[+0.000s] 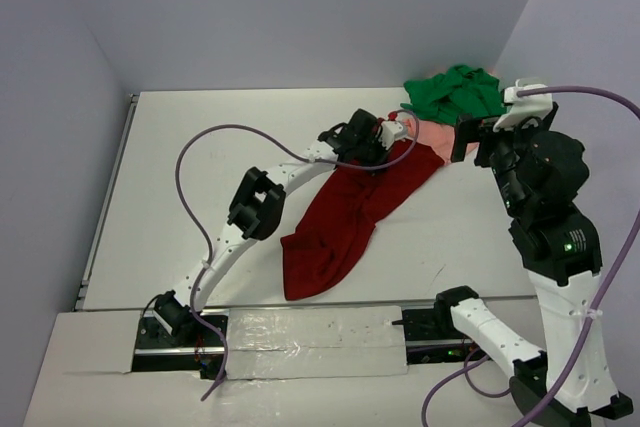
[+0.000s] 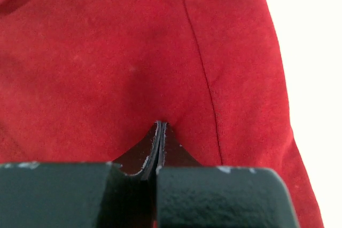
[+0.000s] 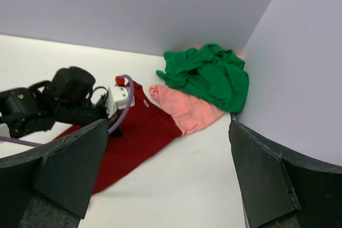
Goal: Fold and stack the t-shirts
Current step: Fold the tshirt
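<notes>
The dark red t-shirt (image 1: pixel 340 215) lies stretched out slantwise on the white table, its collar end toward the back right. My left gripper (image 1: pixel 388 147) is down on that collar end. In the left wrist view its fingers (image 2: pixel 160 132) are pressed together, with the red cloth (image 2: pixel 133 62) puckered at their tips. The green t-shirt (image 1: pixel 455 94) is bunched in the back right corner, on top of the pale pink t-shirt (image 1: pixel 432 135). My right gripper (image 1: pixel 468 139) hangs above the table beside the pink one, open wide with nothing between its fingers (image 3: pixel 75 169).
Grey walls close in the table at the back and on the right (image 3: pixel 299 68). The left arm's purple cable (image 1: pixel 200 147) loops over the left half of the table. A taped strip (image 1: pixel 300 332) runs along the near edge between the arm bases.
</notes>
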### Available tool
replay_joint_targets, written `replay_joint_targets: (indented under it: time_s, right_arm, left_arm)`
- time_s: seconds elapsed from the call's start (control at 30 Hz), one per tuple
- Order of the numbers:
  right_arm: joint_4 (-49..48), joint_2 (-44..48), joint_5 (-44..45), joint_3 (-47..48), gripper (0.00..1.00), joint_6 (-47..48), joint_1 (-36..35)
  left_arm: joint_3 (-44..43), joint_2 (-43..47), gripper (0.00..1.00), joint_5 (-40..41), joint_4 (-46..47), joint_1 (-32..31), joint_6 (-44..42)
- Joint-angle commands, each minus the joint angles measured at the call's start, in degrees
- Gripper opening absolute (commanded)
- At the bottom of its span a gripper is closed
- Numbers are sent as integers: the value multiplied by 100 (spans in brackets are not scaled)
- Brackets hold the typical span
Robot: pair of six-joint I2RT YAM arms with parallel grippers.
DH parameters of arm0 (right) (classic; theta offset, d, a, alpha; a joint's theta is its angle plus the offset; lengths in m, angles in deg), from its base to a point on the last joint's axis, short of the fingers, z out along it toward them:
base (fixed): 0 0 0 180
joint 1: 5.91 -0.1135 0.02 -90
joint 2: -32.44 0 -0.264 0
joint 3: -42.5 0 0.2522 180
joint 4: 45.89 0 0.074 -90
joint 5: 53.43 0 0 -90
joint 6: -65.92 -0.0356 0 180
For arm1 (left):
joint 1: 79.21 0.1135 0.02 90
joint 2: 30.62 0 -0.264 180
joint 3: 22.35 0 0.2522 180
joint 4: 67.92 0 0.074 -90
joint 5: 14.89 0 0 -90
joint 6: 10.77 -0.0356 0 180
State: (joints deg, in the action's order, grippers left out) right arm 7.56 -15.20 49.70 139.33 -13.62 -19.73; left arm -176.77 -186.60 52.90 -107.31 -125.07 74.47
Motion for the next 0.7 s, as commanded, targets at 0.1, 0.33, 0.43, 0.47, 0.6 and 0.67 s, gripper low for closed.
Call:
replay_joint_targets:
  time_s: [0.1,0.33,0.43,0.47,0.6,0.67]
  right_arm:
    - [-101,149,-214,526,100,-167,222]
    - [13,255,-547,746,100,-334,354]
    - [40,325,-670,790,100,-378,398]
    - [57,334,-688,799,100,-387,415]
    - [101,378,-846,869,100,-448,460]
    - [119,404,-934,869,100,-483,503]
  left_arm:
    - [-471,-547,0,1000,-1207,-151,106]
    - [-594,-592,0,1449,-1428,463,746]
    - [-542,-373,0,1238,-1130,1096,1317]
    - [-507,-302,0,1159,-1007,1393,1424]
    - [-138,129,0,1184,-23,2002,1609]
    - [-111,226,0,1194,607,2247,1662]
